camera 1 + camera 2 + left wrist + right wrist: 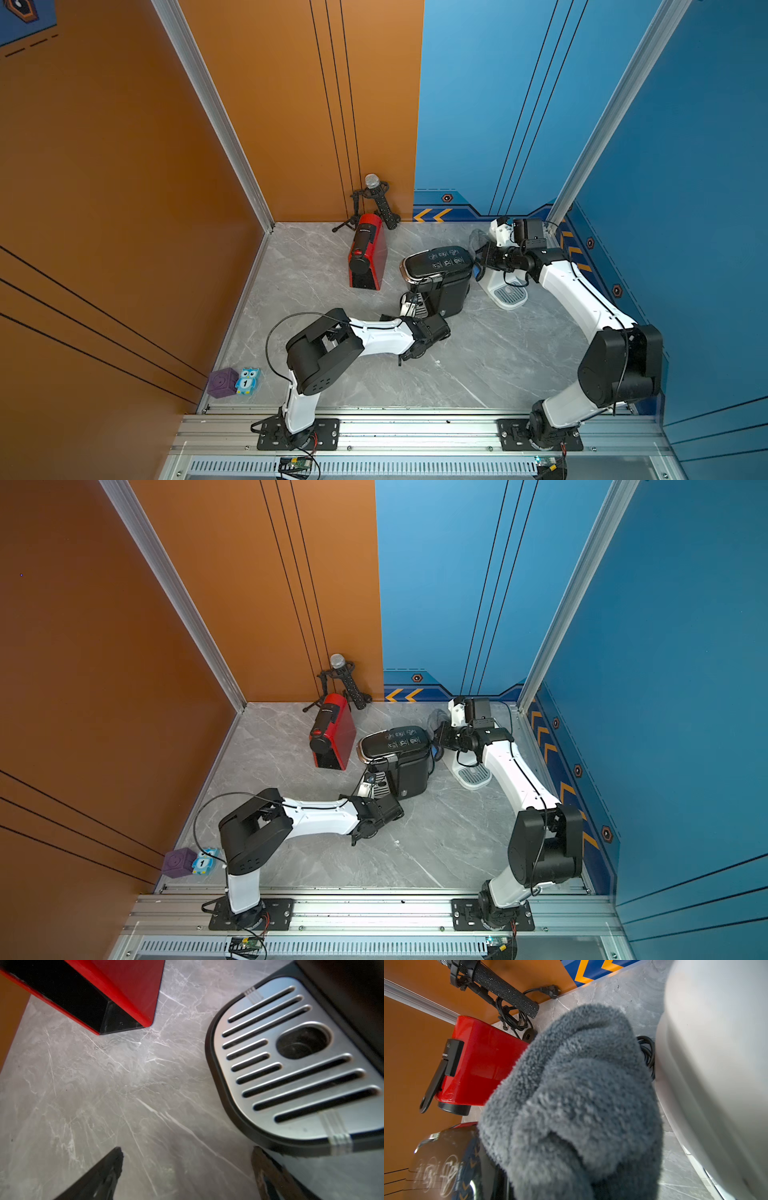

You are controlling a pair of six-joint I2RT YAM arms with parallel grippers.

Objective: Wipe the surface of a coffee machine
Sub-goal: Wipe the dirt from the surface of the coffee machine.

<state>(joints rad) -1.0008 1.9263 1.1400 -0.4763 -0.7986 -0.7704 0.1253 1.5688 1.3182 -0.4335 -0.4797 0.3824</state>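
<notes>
In both top views the black coffee machine (439, 266) stands on the bench (498, 365), with the right pincer (481, 249) pinching a grey cloth (477, 240) at its right side. From the left wrist, the left pincer (187, 1150) is spread beside the drip tray (291, 1068). From the right wrist, the cloth fills the middle of the view. I'd say it's the wiping step; next, drag the cloth across the lid.

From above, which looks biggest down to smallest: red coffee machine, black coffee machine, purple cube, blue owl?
In a top view:
1. black coffee machine
2. red coffee machine
3. purple cube
4. blue owl toy; nearly the cube's size, so those two are unsure.
</notes>
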